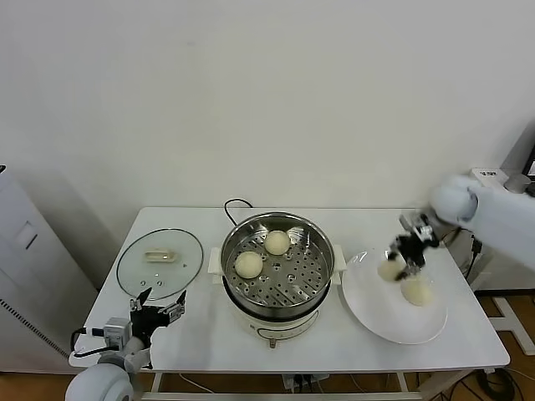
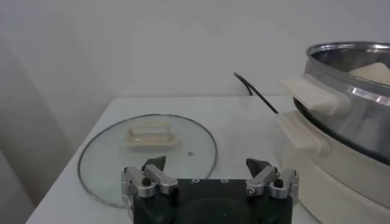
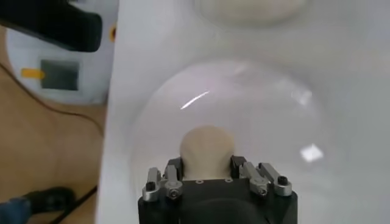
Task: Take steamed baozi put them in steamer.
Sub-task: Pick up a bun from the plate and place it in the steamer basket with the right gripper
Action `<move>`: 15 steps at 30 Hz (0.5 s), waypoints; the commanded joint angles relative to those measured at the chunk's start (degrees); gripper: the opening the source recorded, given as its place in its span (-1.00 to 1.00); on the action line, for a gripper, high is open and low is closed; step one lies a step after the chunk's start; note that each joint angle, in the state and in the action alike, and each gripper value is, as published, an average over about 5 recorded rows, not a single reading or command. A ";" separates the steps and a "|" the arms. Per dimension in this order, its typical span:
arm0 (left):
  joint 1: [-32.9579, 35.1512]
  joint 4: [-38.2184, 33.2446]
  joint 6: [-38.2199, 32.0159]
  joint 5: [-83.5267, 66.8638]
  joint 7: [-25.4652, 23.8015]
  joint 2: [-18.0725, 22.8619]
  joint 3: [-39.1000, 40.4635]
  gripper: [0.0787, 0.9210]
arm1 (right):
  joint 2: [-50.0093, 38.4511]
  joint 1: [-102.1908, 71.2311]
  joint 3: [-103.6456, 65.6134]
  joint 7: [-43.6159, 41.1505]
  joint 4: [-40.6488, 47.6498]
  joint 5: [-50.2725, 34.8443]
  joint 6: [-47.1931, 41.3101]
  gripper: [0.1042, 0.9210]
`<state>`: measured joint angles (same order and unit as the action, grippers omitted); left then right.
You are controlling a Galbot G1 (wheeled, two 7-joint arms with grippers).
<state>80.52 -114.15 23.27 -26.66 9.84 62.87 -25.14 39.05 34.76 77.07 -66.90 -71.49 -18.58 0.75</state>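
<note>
Fingers (image 3: 175,168) of the right gripper (image 1: 407,253) clasp one steamed baozi (image 1: 389,269) above the white plate (image 1: 372,311), beside a second bun (image 1: 417,290); two buns (image 1: 248,264) lie in the steamer (image 1: 313,242); the left gripper (image 2: 209,173), spread wide, idles near the glass lid (image 1: 159,261).

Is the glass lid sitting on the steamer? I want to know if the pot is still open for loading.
No. The glass lid lies flat on the table beside the steamer, whose tray shows two buns.

baozi (image 1: 249,264) cream-white | steamer (image 1: 276,271) shiny steel (perforated tray) | plate (image 1: 376,313) white | lid (image 1: 159,261) clear, beige handle
</note>
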 commanded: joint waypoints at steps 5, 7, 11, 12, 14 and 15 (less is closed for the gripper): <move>-0.06 0.03 -0.19 -0.06 -0.13 -0.12 0.47 0.77 | 19.44 9.27 -7.73 -0.95 -1.18 -3.80 18.22 -0.09; 0.01 0.01 -0.24 -0.06 -0.14 -0.14 0.45 0.77 | 21.56 8.12 -7.64 -0.85 -2.37 -3.18 20.70 -0.09; 0.23 -0.09 -0.34 -0.11 -0.16 -0.24 0.32 0.77 | 24.31 4.86 -7.08 -0.31 -5.98 -0.60 25.66 -0.09; 0.27 -0.10 -0.37 -0.14 -0.17 -0.29 0.27 0.77 | 24.68 4.18 -6.94 -0.27 -6.68 0.27 26.92 -0.09; 0.28 -0.04 -0.41 -0.23 -0.18 -0.40 0.19 0.77 | 25.12 3.16 -6.47 -0.40 -8.31 2.32 29.57 -0.09; 0.27 0.02 -0.44 -0.27 -0.19 -0.46 0.14 0.77 | 25.16 2.80 -6.16 -0.56 -9.25 3.38 30.73 -0.09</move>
<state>80.76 -114.23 22.90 -26.80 9.70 62.60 -24.86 56.26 39.23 72.10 -67.37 -75.33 -19.29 18.40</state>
